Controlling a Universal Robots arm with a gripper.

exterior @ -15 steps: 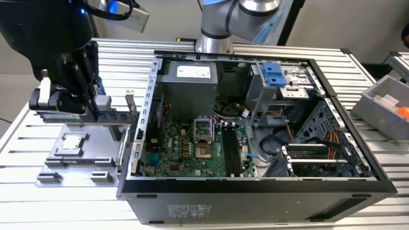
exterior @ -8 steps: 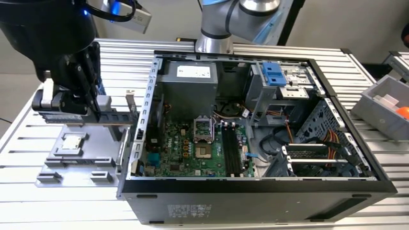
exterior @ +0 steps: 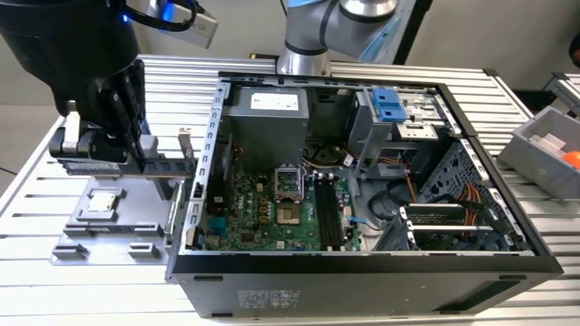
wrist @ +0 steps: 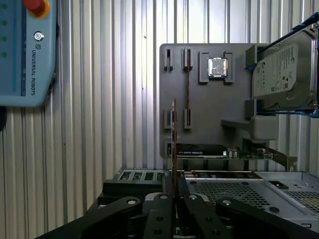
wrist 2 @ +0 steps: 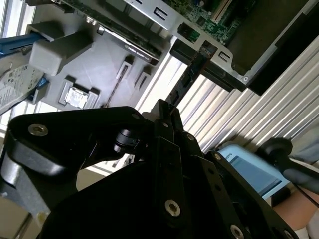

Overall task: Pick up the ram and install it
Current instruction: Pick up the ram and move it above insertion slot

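Observation:
The ram (wrist: 173,144) shows edge-on as a thin stick, clamped between my fingers and hanging above the grey parts tray (wrist: 209,114). In the second wrist view the ram (wrist 2: 192,74) reaches out from my gripper (wrist 2: 167,107) toward the case's edge. My gripper (wrist: 174,196) is shut on the ram's middle. In the exterior view my gripper (exterior: 122,146) hovers over the tray (exterior: 91,234), on the exterior view's left of the open computer case (exterior: 363,268). Another thin stick (wrist: 188,89) stands in a tray slot beside the held one. The motherboard's long black memory slots (exterior: 328,210) lie inside the case.
On the tray sit a square silver processor (wrist: 218,67), a silver hard drive in a blue frame (wrist: 284,74) and a dark card (wrist: 199,149) next to the case. A blue teach pendant (wrist: 25,50) lies on the slatted table. A grey bin (exterior: 544,146) stands at the exterior view's right.

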